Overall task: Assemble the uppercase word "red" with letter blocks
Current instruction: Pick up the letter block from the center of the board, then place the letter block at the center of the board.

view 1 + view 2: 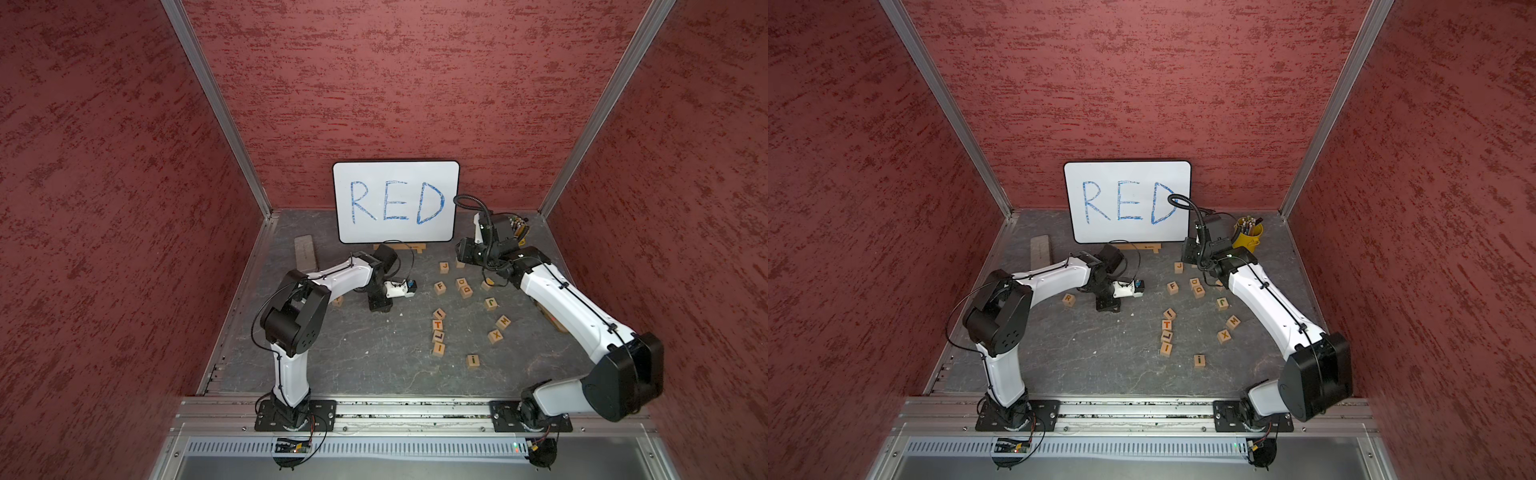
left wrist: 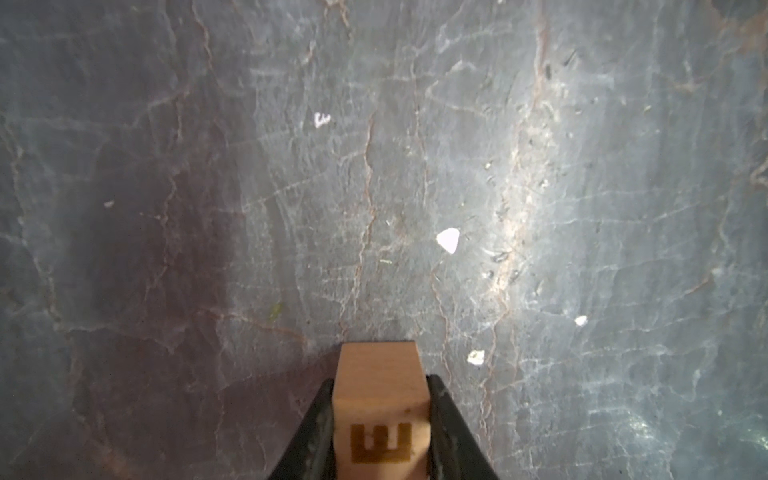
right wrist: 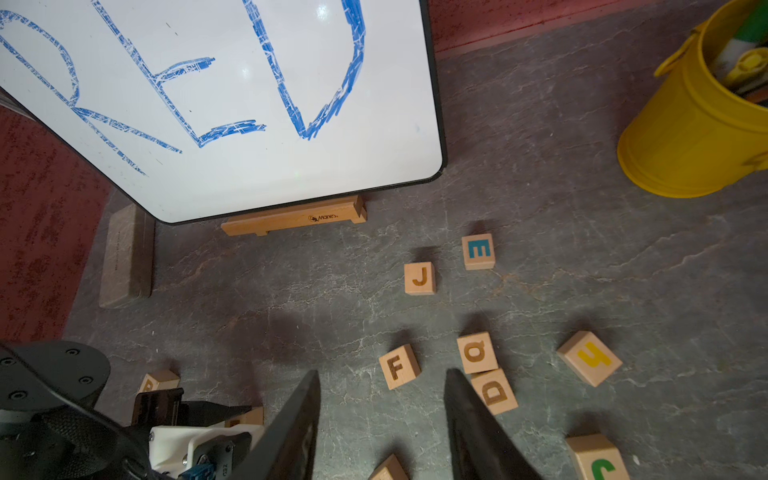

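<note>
While the left gripper (image 2: 381, 380) clamped the E block (image 2: 380, 407), wood jutting past its tips, we feared it pivoting loose.

Whiteboard (image 1: 395, 201) at back, on its stand (image 3: 295, 218). Bucket (image 1: 1250, 237) right of it. R block (image 1: 1068, 299) far left, apart. D block (image 1: 1199, 290) right of centre, touching neighbour block (image 1: 1195, 282).

Both top views are evenly, softly lit; wide-angle distortion splays the aluminium posts (image 1: 217, 108) outward. The left wrist view is dim and soft: a glare streak crosses the slate tabletop (image 2: 519, 199) beside a reddish shadow, and the E block (image 2: 380, 399) is blurred. The right wrist view is sharper; glints dot the whiteboard (image 3: 249, 83), and the J block (image 3: 419, 278) casts a soft shadow toward the far side.
</note>
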{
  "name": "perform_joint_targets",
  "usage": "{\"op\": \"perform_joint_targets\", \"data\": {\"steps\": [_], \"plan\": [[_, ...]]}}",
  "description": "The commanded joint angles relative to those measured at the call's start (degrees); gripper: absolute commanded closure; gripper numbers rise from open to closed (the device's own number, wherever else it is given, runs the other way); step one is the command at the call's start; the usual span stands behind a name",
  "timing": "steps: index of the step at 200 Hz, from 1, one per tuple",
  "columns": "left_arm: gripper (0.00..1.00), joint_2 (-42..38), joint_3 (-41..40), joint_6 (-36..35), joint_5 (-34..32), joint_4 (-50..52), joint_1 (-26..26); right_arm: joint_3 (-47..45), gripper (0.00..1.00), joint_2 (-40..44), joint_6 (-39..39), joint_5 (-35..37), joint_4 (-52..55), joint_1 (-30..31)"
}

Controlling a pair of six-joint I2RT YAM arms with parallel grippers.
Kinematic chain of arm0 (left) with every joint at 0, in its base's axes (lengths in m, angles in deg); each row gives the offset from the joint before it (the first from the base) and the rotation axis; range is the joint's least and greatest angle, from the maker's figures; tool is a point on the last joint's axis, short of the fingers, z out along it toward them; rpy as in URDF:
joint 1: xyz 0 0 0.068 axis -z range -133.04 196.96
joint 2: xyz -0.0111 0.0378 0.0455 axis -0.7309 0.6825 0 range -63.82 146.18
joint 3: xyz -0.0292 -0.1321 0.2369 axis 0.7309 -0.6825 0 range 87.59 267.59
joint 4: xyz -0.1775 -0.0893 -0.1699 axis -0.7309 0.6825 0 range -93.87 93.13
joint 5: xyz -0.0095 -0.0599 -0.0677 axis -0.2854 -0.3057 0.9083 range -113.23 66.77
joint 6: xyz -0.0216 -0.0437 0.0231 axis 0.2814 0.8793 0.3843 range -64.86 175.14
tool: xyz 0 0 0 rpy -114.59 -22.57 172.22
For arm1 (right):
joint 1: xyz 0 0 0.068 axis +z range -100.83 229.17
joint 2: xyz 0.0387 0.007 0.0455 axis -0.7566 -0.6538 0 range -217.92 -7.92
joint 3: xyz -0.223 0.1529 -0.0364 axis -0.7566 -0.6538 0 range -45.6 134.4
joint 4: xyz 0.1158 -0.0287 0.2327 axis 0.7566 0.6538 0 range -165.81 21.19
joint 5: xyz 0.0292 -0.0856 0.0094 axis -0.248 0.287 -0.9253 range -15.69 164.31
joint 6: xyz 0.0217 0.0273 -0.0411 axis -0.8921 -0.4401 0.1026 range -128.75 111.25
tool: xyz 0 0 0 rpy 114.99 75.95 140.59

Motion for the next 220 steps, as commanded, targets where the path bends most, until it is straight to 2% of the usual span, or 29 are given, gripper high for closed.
{"op": "perform_joint_targets", "data": {"steps": [1, 91, 154, 220], "plan": [[0.79, -2.6, -1.2, -2.7, -0.6, 3.0, -1.6, -0.5, 0.5, 1.3, 0.3, -0.9, -1.7, -0.5], [0.77, -8.7, -4.5, -12.2, -1.1, 4.9, -8.6, 0.4, 0.51, -1.0, -0.8, -1.8, -2.7, -0.5], [0.77, -8.3, -6.5, -16.2, -0.8, 2.3, -12.2, 0.8, 0.51, -2.5, -1.8, -2.1, -3.0, -0.5], [0.76, -7.1, -7.7, -17.3, 0.2, -0.1, -13.8, 2.0, 0.51, -4.1, -2.2, -1.7, -2.3, -0.5]]}}
